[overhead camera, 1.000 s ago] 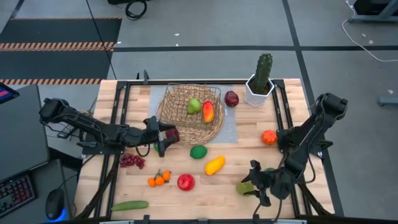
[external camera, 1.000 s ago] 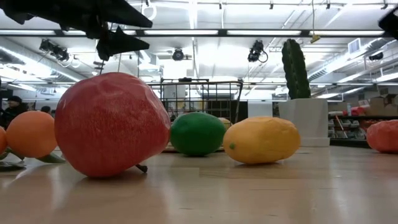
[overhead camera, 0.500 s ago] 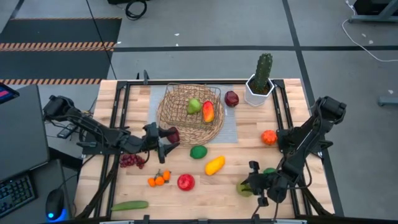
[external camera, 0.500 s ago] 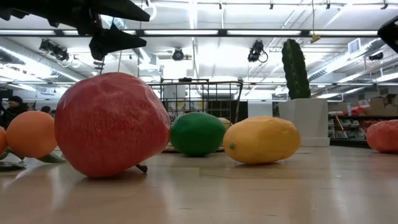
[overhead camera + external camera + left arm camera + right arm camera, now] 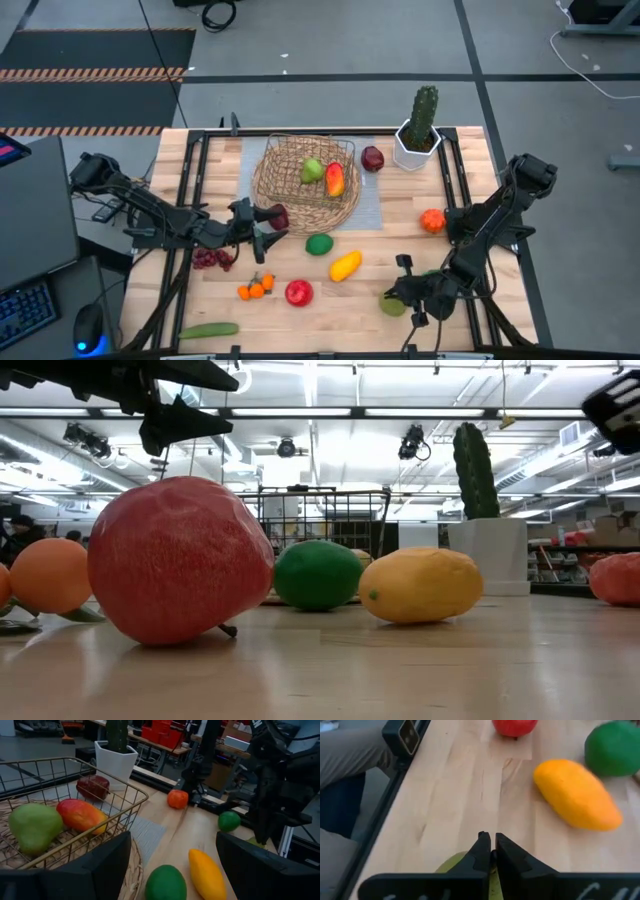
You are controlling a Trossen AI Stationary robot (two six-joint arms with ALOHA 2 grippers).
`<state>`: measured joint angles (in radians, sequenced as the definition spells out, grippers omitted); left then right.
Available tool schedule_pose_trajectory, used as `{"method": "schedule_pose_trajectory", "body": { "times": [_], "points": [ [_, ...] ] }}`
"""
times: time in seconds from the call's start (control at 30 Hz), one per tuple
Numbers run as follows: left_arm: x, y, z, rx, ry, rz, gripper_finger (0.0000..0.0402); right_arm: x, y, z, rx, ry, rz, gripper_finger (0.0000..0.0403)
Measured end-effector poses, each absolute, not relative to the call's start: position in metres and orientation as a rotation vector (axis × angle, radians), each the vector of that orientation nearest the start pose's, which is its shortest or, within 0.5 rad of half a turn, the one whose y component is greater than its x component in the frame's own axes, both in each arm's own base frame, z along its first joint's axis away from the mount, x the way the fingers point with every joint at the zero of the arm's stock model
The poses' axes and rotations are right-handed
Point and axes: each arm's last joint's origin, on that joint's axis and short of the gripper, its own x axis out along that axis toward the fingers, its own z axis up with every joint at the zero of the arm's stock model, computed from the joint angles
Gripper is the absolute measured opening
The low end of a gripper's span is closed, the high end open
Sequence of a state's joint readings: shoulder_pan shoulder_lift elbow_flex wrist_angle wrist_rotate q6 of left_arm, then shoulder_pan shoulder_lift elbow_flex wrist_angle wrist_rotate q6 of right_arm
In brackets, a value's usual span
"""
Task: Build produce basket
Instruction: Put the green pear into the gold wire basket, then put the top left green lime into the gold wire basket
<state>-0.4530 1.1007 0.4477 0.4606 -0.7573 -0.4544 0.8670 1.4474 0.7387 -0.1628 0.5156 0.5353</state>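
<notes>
The tan wicker basket stands at the table's far middle and holds a green pear and a red-yellow mango. My left gripper hovers open at the basket's near-left rim, with nothing between its fingers. A dark red fruit lies right beside it. At the table's near right, my right gripper is shut over a yellow-green fruit. The rest of the produce lies loose on the wood. My right gripper comes down on the yellow-green fruit slanting from above. Its fingertips meet, and only a thin sliver of the fruit shows between the fingers. The fingers hide which part that is. The fruit rests on the table.
Loose on the wood lie a green lime, a yellow fruit, a red apple, small oranges, grapes, a cucumber and an orange-red fruit. A dark red fruit and a potted cactus stand at the far right.
My right gripper has shut over the yellow-green fruit and rolled its wrist while doing so; the fruit stays on the table. My left gripper has stayed about where it was, still open.
</notes>
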Motion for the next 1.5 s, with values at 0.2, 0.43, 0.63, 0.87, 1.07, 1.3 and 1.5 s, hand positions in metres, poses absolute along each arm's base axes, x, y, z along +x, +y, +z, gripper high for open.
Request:
{"method": "schedule_pose_trajectory", "body": {
  "times": [0.2,0.43,0.63,0.87,1.07,1.3,1.5],
  "points": [
    [0.205,-0.077,0.221,-0.334,0.087,0.337,0.0298,0.213,0.175,0.22,-0.136,0.602,0.121,0.0018],
    [0.206,-0.076,0.221,-0.323,0.088,0.342,0.0298,0.241,0.124,0.294,-0.325,0.402,0.025,0.0018],
    [0.206,-0.076,0.221,-0.318,0.09,0.342,0.0298,0.263,0.053,0.33,-0.409,0.322,-0.143,0.0018],
    [0.206,-0.076,0.219,-0.302,0.102,0.343,0.0298,0.283,-0.018,0.335,-0.308,0.227,-0.157,0.0024],
    [0.205,-0.076,0.216,-0.281,0.133,0.349,0.0298,0.298,-0.047,0.316,-0.221,0.276,-0.15,0.0036],
    [0.205,-0.074,0.214,-0.275,0.151,0.358,0.0298,0.319,-0.06,0.287,-0.21,0.341,-0.147,0.0151],
    [0.2,-0.074,0.202,-0.181,0.277,0.353,0.0298,0.315,-0.058,0.3,-0.14,0.258,-0.239,0.0248]
  ]
}}
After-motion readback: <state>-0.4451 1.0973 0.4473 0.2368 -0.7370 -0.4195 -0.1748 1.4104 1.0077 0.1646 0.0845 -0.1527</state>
